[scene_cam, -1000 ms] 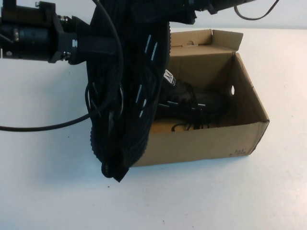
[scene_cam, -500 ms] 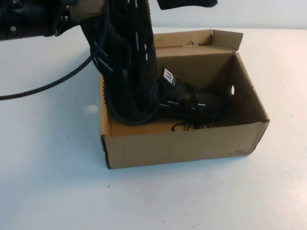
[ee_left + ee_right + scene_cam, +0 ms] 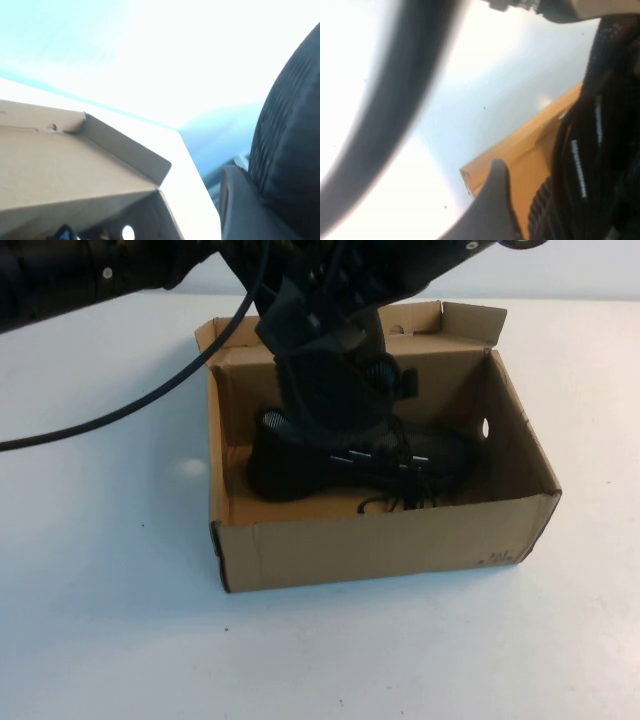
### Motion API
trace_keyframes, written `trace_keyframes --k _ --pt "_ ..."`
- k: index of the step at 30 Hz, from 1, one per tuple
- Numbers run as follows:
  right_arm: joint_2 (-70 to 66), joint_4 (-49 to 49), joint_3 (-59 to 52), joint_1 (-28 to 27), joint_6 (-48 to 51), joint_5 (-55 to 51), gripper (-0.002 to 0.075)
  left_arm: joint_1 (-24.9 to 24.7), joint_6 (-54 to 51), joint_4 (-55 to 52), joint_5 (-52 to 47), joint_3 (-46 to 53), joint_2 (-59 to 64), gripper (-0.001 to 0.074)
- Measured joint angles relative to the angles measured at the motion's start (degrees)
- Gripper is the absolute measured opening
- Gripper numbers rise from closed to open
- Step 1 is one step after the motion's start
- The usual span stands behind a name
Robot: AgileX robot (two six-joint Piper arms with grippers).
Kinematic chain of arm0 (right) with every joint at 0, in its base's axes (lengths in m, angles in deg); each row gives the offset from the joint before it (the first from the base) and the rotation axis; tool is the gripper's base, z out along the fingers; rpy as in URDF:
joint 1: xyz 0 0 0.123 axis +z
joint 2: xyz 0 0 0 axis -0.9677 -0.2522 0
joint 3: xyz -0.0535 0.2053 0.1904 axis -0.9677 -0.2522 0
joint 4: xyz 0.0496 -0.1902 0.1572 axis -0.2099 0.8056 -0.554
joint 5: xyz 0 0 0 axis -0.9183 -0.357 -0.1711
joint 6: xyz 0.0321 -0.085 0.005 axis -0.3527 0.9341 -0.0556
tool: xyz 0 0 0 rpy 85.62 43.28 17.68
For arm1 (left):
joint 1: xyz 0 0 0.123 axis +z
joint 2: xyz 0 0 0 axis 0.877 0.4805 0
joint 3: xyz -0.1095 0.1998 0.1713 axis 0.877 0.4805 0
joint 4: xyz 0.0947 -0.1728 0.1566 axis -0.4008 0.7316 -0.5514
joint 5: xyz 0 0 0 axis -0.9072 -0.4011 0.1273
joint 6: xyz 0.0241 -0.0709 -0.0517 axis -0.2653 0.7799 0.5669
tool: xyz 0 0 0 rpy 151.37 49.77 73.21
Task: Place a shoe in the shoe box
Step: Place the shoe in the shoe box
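A white table (image 3: 100, 640) fills the high view. At its centre stands the brown cardboard shoe box (image 3: 380, 540), open, long side toward the camera, its flap lid (image 3: 440, 320) folded back at 12 o'clock so the opening is free from above.

The left arm reaches in from 10 o'clock, and the left gripper (image 3: 320, 330) is out of sight beyond the view's top edge, clamped on the shoe (image 3: 320, 410), a black knit sneaker. Its wrist view shows the ribbed black sole (image 3: 290, 150) pressed against one grey finger (image 3: 235, 210). The shoe hangs steeply, its lower end over the back middle of the box, probably so it can slide down into the space left there.

The right gripper (image 3: 430, 265) sits above the box at 12 o'clock, just beside the shoe's lower end; whether it grips anything I cannot tell.

A second sneaker (image 3: 445, 455) of the same kind lies inside the box along nearly its whole length, its loose laces (image 3: 400, 502) spilling toward the 6 o'clock wall. It takes up much of the floor and is the main thing in the way, so the held shoe likely has to settle alongside or partly over it.

A black cable (image 3: 100, 430) loops over the table at 9 o'clock, clear of the box. A small round hole (image 3: 485, 427) pierces the 3 o'clock end wall
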Motion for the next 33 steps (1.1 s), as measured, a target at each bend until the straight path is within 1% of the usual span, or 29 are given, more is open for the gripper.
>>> trace_keyframes --k 3,8,13,15,16,17,18,20,22,23,26,30,31,33 --pt "0.0 0.4 0.0 0.2 -2.1 0.8 0.0592 0.0 0.0 0.4 0.6 0.0 0.0 0.0206" --pt "-0.2 5.6 0.0 0.2 -5.5 1.6 0.0592 0.0 0.0 0.5 0.1 0.0 0.0 0.0206" --pt "-1.7 5.2 0.0 0.2 -5.6 2.9 0.0590 0.0 -1.1 2.1 -1.1 0.1 0.2 0.0206" --pt "-2.7 4.9 0.1 0.2 -5.6 3.5 0.0567 0.0 -2.3 3.0 -1.6 0.2 0.4 0.0206" --pt "-3.3 4.9 0.1 0.2 -5.6 3.7 0.0538 0.0 -3.1 3.4 -1.6 0.3 0.4 0.0206" --pt "-3.8 4.7 0.3 0.2 -5.6 3.8 0.0489 0.0 -3.7 3.5 -1.6 0.4 0.5 0.0206" --pt "-4.3 4.4 0.3 0.2 -5.6 3.9 0.0419 0.0 -4.0 3.5 -1.6 0.4 0.6 0.0206" --pt "-4.8 3.9 0.4 0.2 -5.5 3.9 0.0230 0.1 -4.7 3.5 -1.6 0.4 1.0 0.0206" --pt "-4.9 3.7 0.4 0.3 -5.5 3.9 0.0115 0.1 -5.0 2.9 -1.6 0.4 1.1 0.0207" --pt "-4.9 3.7 0.4 0.3 -5.5 3.7 0.0079 0.1 -5.1 2.7 -1.6 0.4 1.1 0.0207" --pt "-4.9 3.7 0.4 0.3 -5.5 3.2 0.0032 0.3 -6.0 2.4 -2.5 0.4 1.2 0.0207" --pt "-4.9 5.2 0.4 0.5 -5.5 2.4 0.0017 0.4 -6.3 2.3 -3.8 0.4 1.6 0.0212" --pt "-4.9 5.7 0.4 0.6 -5.5 2.1 0.0015 0.4 -6.3 2.3 -4.1 0.4 1.8 0.0230" --pt "-4.8 7.0 0.4 0.6 -5.5 1.9 0.0014 0.4 -6.2 2.6 -5.0 0.4 1.8 0.0316"
